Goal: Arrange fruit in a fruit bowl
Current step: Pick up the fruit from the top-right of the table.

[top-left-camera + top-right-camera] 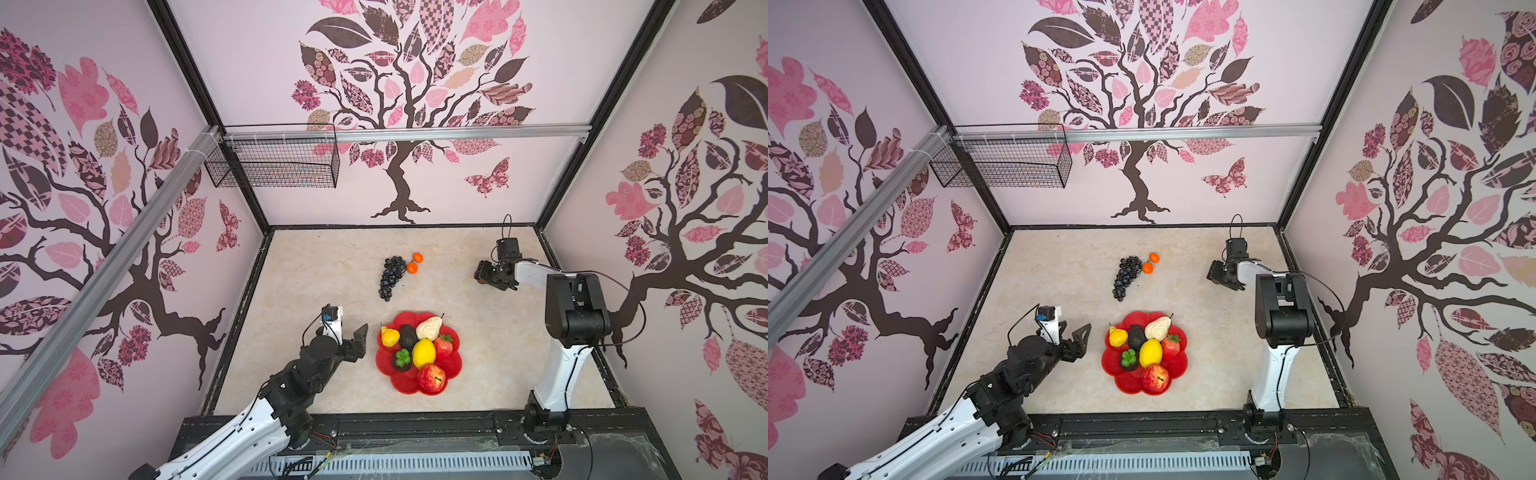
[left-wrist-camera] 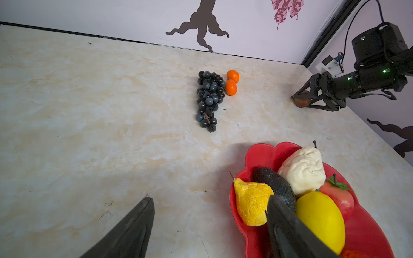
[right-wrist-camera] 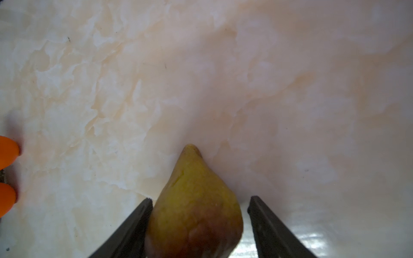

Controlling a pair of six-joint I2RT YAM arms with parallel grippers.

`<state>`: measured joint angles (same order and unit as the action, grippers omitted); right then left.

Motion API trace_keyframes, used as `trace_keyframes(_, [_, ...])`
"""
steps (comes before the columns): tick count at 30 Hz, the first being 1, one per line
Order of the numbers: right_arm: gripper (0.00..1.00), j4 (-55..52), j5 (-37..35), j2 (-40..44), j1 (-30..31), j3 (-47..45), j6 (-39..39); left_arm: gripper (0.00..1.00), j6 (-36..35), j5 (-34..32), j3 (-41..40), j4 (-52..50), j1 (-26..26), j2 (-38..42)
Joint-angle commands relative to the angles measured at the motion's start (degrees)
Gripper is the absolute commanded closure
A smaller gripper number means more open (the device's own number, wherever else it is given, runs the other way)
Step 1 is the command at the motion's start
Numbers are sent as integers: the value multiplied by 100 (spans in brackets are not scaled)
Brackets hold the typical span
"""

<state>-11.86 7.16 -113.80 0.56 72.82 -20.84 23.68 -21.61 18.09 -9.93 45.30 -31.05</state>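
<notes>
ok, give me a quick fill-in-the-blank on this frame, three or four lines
The grapes lie on the table beside two ____.
The lemon sits in the red ____.
The right gripper straddles a brown ____.
The left gripper has its jaws ____, holding nothing.
Missing: oranges; bowl; pear; open.

Stereo pair overhead (shared tabletop [image 1: 332, 291]); wrist cameras close, forward-facing.

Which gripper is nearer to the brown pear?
Right. The right gripper straddles the pear; the left gripper is beside the bowl, well away.
</notes>
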Motion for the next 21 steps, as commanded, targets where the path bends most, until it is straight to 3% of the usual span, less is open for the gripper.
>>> trace_keyframes(1, [35, -166, 96, -204, -38, 224, 10, 18, -66, -27, -95, 109, -34, -32])
trace_keyframes(8, [43, 58, 105, 88, -38, -16, -6, 18, -65, -19, -84, 174, -47, -146])
trace_keyframes(21, [44, 566, 961, 1361, 157, -888, -224, 16, -74, 230, -95, 459, -123, -494])
